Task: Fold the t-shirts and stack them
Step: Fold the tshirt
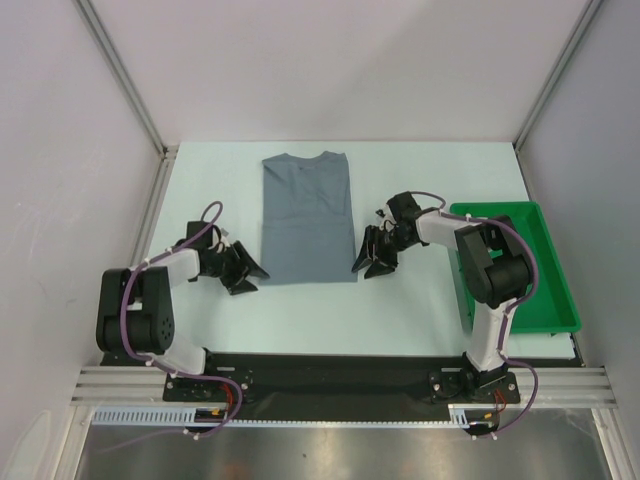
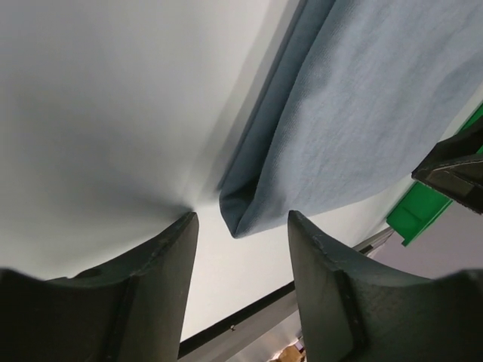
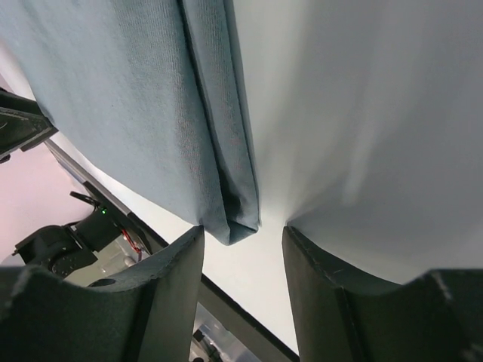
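The left hand (image 1: 251, 281) and right hand (image 1: 365, 271) stood open, empty, at the seven and five o'clock corners of the folded t-shirt (image 1: 308, 220).

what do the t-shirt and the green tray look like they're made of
t-shirt: soft knit cloth, probably cotton jersey, in a matte slate blue-grey. The wrist views show a fine fabric texture and limp, doubled-over edges.
green tray: looks like moulded plastic with a smooth finish. It has one even bright colour and a stiff raised rim that holds its shape.
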